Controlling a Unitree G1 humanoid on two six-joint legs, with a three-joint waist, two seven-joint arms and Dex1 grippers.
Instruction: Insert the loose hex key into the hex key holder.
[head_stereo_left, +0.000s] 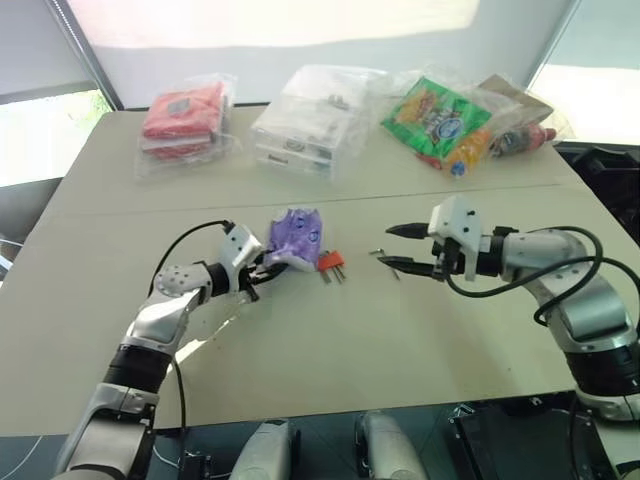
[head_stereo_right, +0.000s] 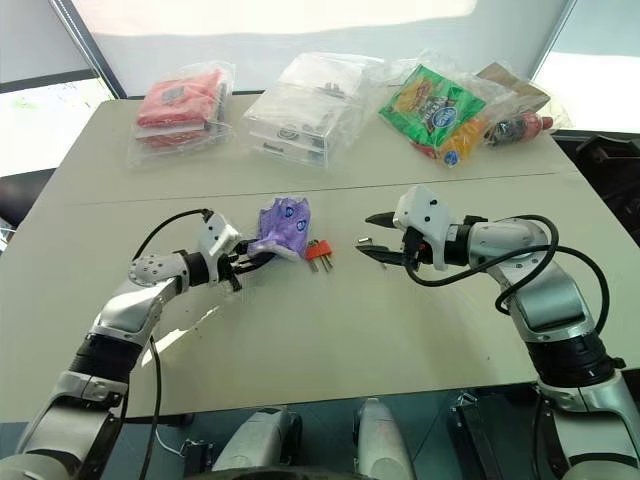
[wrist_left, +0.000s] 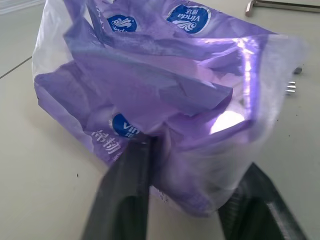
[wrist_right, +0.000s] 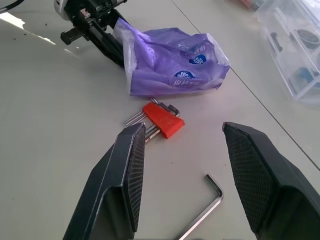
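Observation:
The orange-red hex key holder (wrist_right: 162, 120) lies on the table with short keys sticking out, just beside a purple-and-white packet (head_stereo_left: 297, 238). The loose hex key (wrist_right: 202, 212), a thin L-shaped rod, rests on the table a little to the holder's right. Above that key hovers my right gripper (head_stereo_left: 395, 247), open and empty, its fingers (wrist_right: 127, 170) straddling the key from above. My left gripper (head_stereo_left: 262, 268) is at the packet's near left end, its fingers (wrist_left: 125, 195) closing on the packet's crumpled plastic.
Along the table's far side lie a bag of red packets (head_stereo_left: 185, 115), a clear plastic box in a bag (head_stereo_left: 305, 125) and a green snack bag with bottles (head_stereo_left: 440, 115). A seam (head_stereo_left: 200, 208) crosses the beige table behind the work area.

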